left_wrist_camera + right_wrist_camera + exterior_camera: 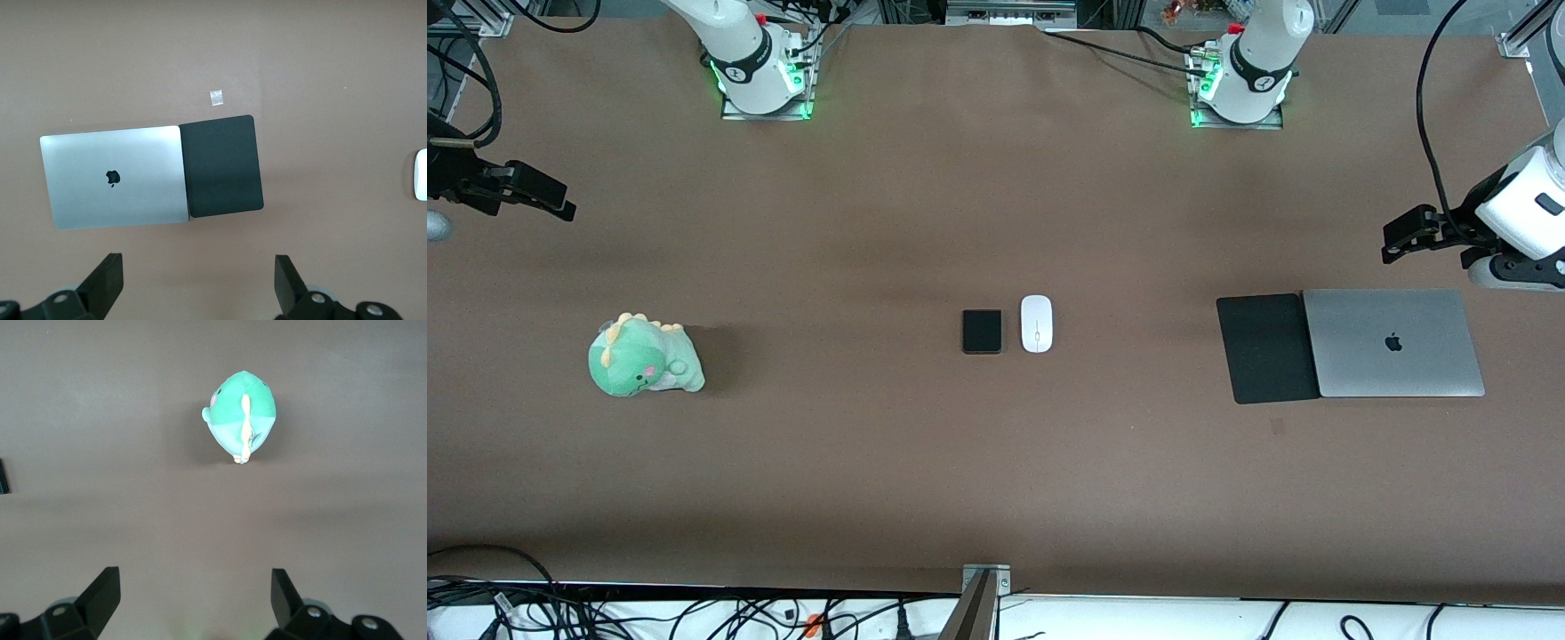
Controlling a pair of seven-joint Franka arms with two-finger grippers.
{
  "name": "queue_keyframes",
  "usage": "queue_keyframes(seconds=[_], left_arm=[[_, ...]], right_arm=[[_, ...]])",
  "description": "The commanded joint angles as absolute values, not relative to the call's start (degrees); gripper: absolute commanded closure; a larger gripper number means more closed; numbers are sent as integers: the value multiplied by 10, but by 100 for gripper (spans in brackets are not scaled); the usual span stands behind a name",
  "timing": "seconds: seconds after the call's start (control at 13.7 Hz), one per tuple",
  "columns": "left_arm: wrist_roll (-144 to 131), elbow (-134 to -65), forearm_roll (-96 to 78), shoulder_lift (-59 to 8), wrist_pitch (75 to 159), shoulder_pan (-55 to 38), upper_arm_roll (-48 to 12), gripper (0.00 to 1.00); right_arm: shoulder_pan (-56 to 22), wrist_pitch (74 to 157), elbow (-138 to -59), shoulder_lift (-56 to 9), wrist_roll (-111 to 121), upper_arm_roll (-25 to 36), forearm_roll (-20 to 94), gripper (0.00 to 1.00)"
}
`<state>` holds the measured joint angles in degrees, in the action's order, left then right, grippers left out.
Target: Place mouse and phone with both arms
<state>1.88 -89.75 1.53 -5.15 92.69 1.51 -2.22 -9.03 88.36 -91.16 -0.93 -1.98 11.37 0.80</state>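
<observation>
- Desk: brown surface carrying all items below; both arm bases stand along its 12 o'clock edge in the front view.
- Phone: small flat black slab with rounded corners, lying flat near the desk's centre, just beside the mouse and not touching it, on the side toward the right arm's end.
- Mouse: white glossy oval with a thin grey line, flat on the desk at the phone's 3 o'clock in the front view; its edge shows at the rim of the left wrist view.
- Laptop: silver, lid closed, apple logo on top, toward the left arm's end of the desk at the mouse's 3 o'clock.
- Black mat: flat dark rectangle abutting the laptop's edge on the mouse side; larger than the phone.
- Plush dinosaur: green with yellow spines, toward the right arm's end at the phone's 9 o'clock, well apart from it.
- Left end effector: fingers wide apart, holding nothing, up in the air over the desk beside the laptop and mat; arm waiting.
- Right end effector: fingers wide apart, holding nothing, up over bare desk near the plush dinosaur; arm waiting.
</observation>
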Motion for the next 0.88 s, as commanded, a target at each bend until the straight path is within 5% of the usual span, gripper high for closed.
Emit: queue_keyframes(seconds=[0.0, 0.8], left_arm=[[34, -884, 0, -56, 915, 18, -18, 0], [34, -884, 0, -56, 914, 18, -18, 0]], right_arm=[[-91, 876, -910, -11, -14, 113, 8, 0], [-123, 869, -926, -56, -27, 113, 16, 0]])
